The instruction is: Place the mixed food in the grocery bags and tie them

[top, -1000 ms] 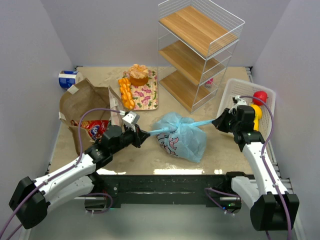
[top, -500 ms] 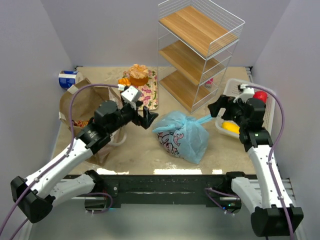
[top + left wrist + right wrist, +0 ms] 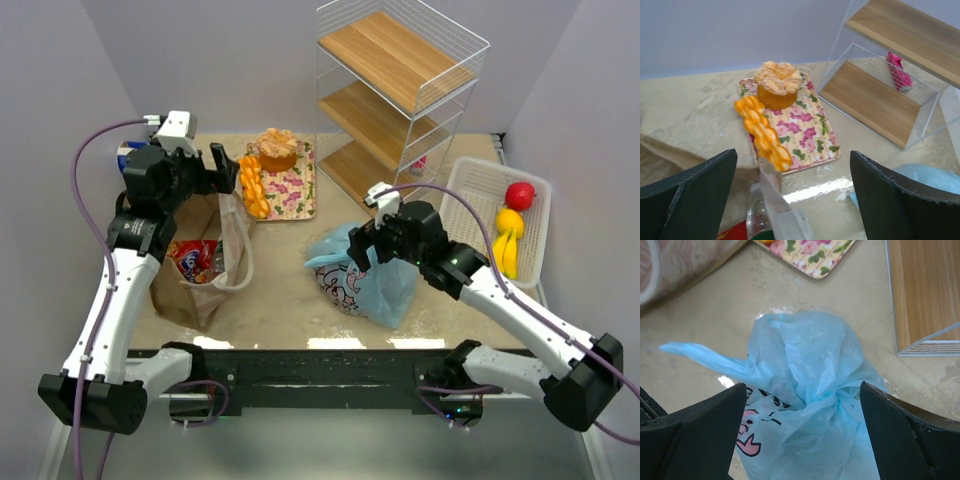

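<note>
Top view: left gripper (image 3: pixel 218 170) spread, empty, above far rim of brown paper bag (image 3: pixel 185 295); red snack packets (image 3: pixel 195 258) inside. Right gripper (image 3: pixel 362 245) spread, empty, over light-blue bag (image 3: pixel 375 285).

Left wrist: bottle (image 3: pixel 757 220) beneath gripper.

Right wrist: knot (image 3: pixel 832 399) directly below, between the jaws.

Judged: light-blue bag tied. Brown paper bag next: needs remaining food loaded, then handles gathered.

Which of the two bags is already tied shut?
The blue plastic bag: its top is pulled into a knot. The brown paper bag stands open, with a red packet showing inside.
</note>
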You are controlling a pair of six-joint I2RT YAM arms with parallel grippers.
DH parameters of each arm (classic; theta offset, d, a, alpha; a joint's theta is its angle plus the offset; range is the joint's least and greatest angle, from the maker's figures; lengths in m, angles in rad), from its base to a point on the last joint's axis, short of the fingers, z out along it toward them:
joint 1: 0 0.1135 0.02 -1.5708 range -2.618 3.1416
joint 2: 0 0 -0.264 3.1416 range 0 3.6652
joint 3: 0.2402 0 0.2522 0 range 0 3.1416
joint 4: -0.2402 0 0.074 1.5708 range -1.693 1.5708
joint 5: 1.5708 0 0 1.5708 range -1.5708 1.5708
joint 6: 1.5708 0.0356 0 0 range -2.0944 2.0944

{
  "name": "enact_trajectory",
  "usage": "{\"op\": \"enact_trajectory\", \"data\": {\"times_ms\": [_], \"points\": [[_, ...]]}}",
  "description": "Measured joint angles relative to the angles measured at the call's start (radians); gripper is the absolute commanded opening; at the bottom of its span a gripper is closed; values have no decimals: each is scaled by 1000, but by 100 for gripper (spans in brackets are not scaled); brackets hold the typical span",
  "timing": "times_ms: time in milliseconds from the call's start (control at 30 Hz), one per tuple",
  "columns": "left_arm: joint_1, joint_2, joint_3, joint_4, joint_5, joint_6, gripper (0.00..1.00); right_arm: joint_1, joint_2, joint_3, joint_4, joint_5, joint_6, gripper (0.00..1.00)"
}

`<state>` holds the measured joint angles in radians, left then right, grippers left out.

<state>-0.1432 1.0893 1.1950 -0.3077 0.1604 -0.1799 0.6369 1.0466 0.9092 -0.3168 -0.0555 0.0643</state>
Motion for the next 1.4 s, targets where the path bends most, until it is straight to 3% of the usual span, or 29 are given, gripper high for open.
{"op": "enact_trajectory", "data": {"times_ms": [233,300,333,433,633,700,733,767,800,833,867,900,967,1167,1400], "points": [[11,-80,2,-149,-37,0,100,125,151,5,-50,176,-72,95],[12,-108,-11,-189,-14,0,100,137,191,5,-65,220,-74,89],[12,-124,-29,-202,11,0,100,138,201,5,-70,233,-74,79],[12,-169,-105,-240,98,-10,100,137,203,5,-73,260,-75,67],[11,-168,-205,-336,179,-18,100,137,179,5,-75,272,-48,64],[11,-170,-220,-357,171,-18,98,137,158,5,-76,273,-38,54],[11,-174,-227,-357,172,-18,90,137,149,5,-77,274,-37,40],[11,-177,-234,-356,180,-18,81,137,136,5,-78,274,-30,32],[11,-182,-247,-345,194,-19,68,137,124,5,-79,274,-19,26],[11,-185,-262,-336,210,-23,49,137,119,5,-80,274,-23,20],[11,-187,-280,-320,233,-24,39,137,113,5,-81,274,-15,11],[10,-186,-306,-298,257,-32,18,137,105,5,-82,274,-11,7],[2,-178,-357,-246,305,-48,1,137,88,5,-88,274,2,0],[-58,-161,-425,-122,368,-102,0,137,-6,24,-125,276,30,0],[-236,-87,-425,61,375,-263,0,137,-88,144,-164,324,42,0]]}}
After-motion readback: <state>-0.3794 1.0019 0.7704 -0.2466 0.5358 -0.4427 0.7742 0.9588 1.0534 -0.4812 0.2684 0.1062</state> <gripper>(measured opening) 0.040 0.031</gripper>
